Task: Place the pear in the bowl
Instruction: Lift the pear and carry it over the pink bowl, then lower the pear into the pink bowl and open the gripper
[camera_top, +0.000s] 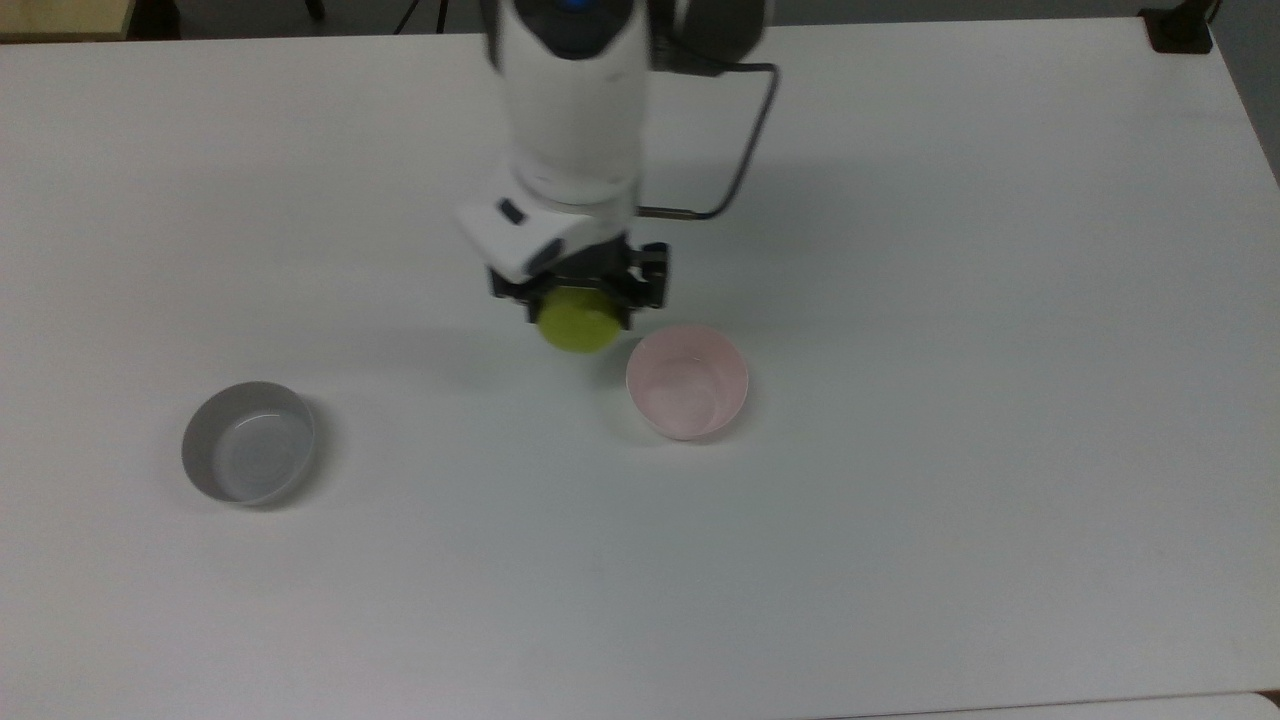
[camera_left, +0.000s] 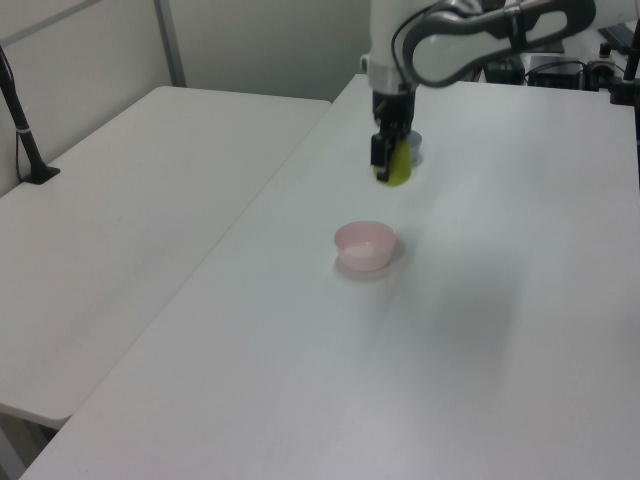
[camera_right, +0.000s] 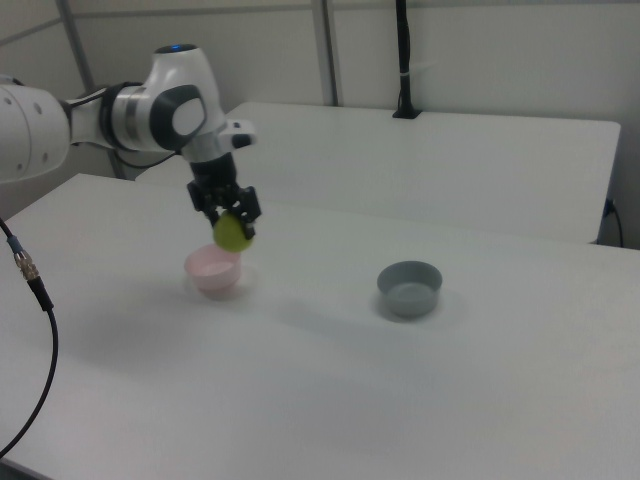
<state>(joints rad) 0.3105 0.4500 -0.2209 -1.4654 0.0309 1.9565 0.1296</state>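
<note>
1. Yellow-green pear (camera_top: 577, 322) is held clamped in the gripper (camera_top: 580, 300), just off the top view's left of the bowl (camera_top: 688, 381).
2. Left view: pear (camera_left: 397, 167) is carried beyond the bowl (camera_left: 365, 245).
3. Right view: pear (camera_right: 231, 232) is seen above the bowl's (camera_right: 213, 271) far rim.

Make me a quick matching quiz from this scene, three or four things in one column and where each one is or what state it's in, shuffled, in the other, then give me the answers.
Things:
1. pear
2. pink bowl
3. grey bowl
4. gripper

States:
A. standing alone, far toward the top view's left
B. shut on the fruit, above the table
C. held in the air, beside the pink rim
D. empty, on the table just to the top view's right of the fruit

Pairs: 1-C, 2-D, 3-A, 4-B
</note>
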